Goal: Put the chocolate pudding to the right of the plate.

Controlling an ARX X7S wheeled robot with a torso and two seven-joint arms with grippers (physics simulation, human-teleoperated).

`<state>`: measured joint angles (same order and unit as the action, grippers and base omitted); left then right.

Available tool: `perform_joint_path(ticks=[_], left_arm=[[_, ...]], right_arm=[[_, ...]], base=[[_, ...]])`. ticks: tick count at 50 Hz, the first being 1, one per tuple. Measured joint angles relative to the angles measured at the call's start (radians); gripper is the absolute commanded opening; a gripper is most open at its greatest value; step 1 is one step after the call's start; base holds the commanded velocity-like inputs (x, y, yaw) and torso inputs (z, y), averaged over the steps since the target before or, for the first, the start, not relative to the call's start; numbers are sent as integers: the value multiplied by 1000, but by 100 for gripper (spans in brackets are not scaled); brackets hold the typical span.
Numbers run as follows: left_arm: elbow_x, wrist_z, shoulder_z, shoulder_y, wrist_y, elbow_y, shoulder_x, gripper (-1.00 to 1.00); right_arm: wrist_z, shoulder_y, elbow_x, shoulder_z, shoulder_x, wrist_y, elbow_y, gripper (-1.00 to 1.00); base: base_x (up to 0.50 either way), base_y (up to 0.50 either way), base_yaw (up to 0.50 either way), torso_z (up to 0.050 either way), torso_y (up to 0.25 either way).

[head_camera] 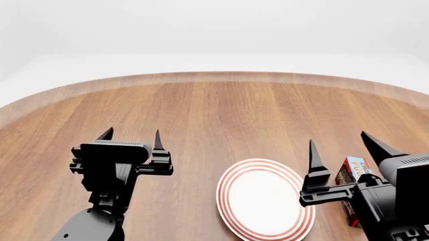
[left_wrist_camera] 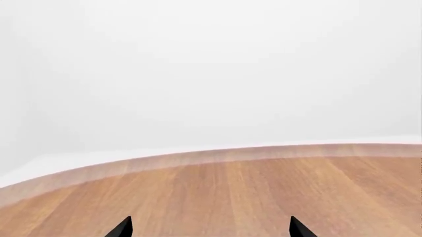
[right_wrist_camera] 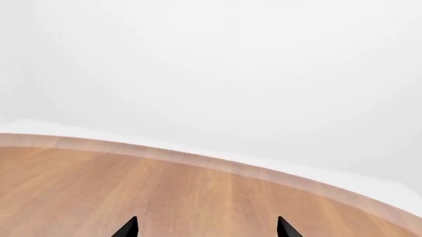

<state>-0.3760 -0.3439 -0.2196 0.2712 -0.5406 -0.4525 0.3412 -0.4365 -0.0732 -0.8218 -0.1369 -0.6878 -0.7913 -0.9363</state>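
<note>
Both tools [head_camera: 132, 134] [head_camera: 342, 143] raised, spread, empty.

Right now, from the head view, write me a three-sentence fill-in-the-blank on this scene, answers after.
1. The chocolate pudding stands to the ____ of the plate.
2. The rings on the plate's rim are ____.
3. The right gripper has its jaws ____, holding nothing.

Missing words: right; red; open

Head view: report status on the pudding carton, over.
Left gripper and right gripper open, empty. Brown, blue-topped chocolate pudding carton on the wooden table, right of the red-ringed white plate, partly behind the right arm. Nothing blocking.
</note>
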Motion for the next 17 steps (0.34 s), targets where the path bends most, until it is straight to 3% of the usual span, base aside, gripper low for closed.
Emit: perform_joint_path(ticks=[17], left_arm=[[-11, -11, -2, 5, -18, -32, 7, 100]], right_arm=[[-13, -38, 19, 19, 5, 24, -30, 100]], base=[[0, 0, 0, 0, 0]])
